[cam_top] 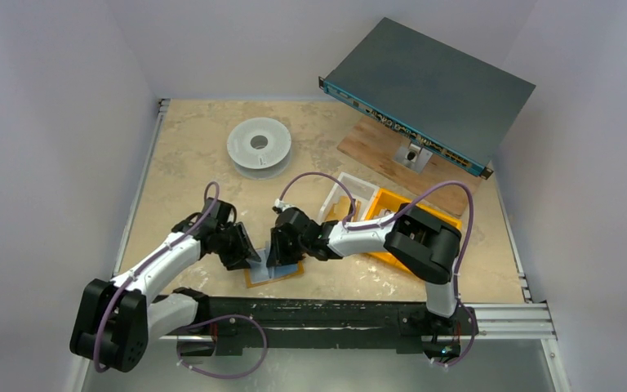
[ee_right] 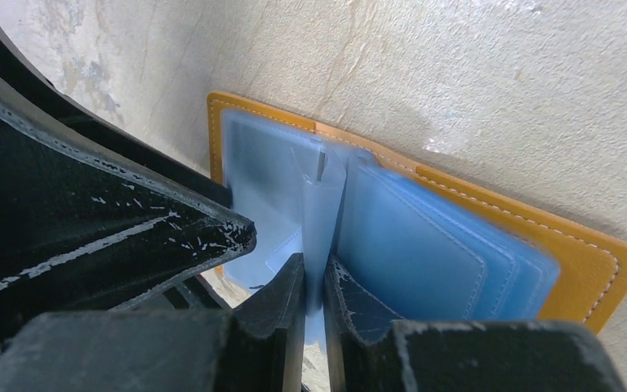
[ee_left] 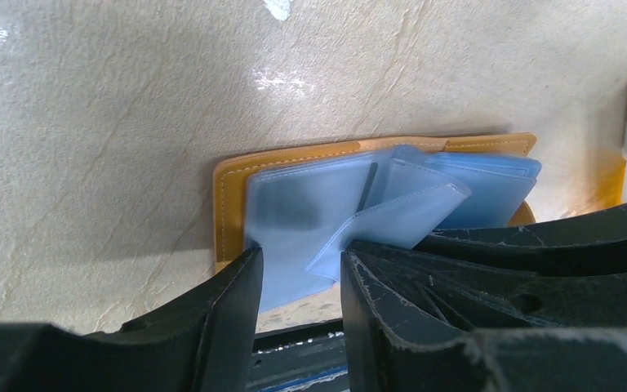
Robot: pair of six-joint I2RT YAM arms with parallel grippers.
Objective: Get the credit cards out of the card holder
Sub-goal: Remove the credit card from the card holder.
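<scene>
The card holder (cam_top: 263, 276) lies open and flat on the table, mustard-orange with light blue see-through sleeves inside. It shows in the left wrist view (ee_left: 227, 196) and in the right wrist view (ee_right: 588, 253). My right gripper (ee_right: 316, 265) is shut on one blue sleeve leaf (ee_right: 325, 196) and holds it upright from the spine. I cannot tell whether a card is in that leaf. My left gripper (ee_left: 300, 257) is open, its fingers either side of the near edge of a flat blue sleeve (ee_left: 294, 204). Both grippers (cam_top: 251, 258) (cam_top: 282, 255) meet over the holder.
An orange bin (cam_top: 437, 221) and a white bin (cam_top: 360, 188) stand right of the holder, partly behind the right arm. A white spool (cam_top: 259, 145) sits at the back left. A grey rack unit (cam_top: 429, 86) on a wooden board (cam_top: 371, 145) is back right. A black rail (cam_top: 326, 314) runs along the near edge.
</scene>
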